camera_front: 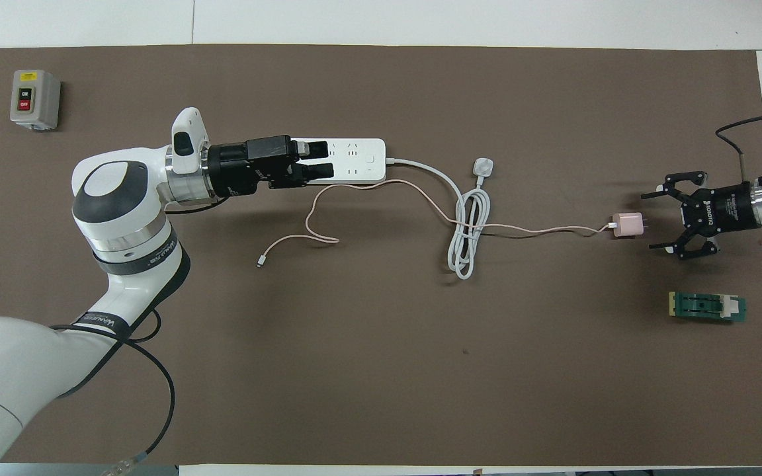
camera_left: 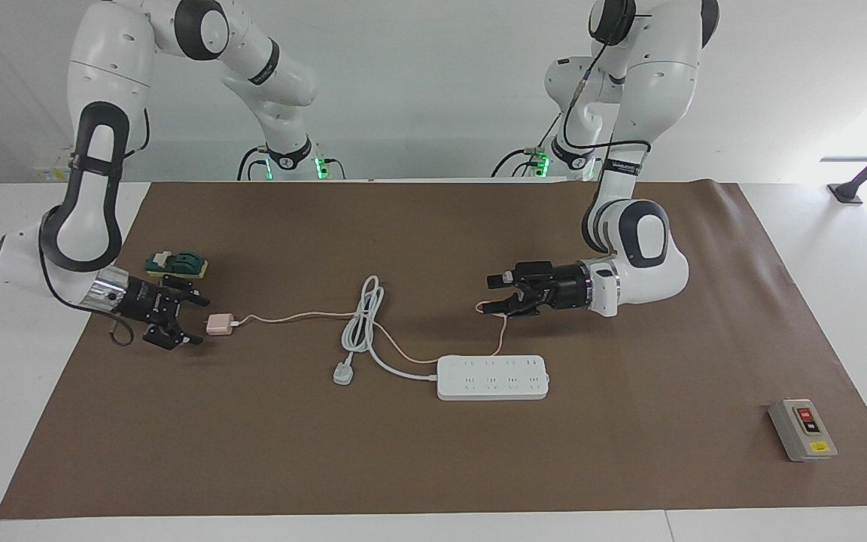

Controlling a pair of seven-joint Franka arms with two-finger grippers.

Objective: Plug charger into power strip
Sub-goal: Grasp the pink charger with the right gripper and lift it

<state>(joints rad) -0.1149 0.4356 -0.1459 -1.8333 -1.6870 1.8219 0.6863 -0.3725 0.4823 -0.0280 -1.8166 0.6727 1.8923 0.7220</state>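
The pale-pink charger (camera_left: 217, 324) (camera_front: 628, 225) lies on the brown mat toward the right arm's end, its prongs pointing at my right gripper (camera_left: 199, 320) (camera_front: 650, 221). That gripper is low and open, its fingertips just short of the cube. The charger's thin pink cable (camera_left: 290, 316) (camera_front: 540, 230) trails toward the white power strip (camera_left: 492, 377) (camera_front: 361, 158) in the middle of the mat. My left gripper (camera_left: 488, 294) (camera_front: 328, 158) hangs open and empty in the air above the power strip. In the overhead view it covers one end of the strip.
The strip's thick white cord lies coiled beside it and ends in a white plug (camera_left: 342, 373) (camera_front: 482, 166). A green and yellow block (camera_left: 177, 263) (camera_front: 707, 307) sits near the right gripper. A grey switch box (camera_left: 802, 430) (camera_front: 34, 99) stands at the mat's corner toward the left arm's end.
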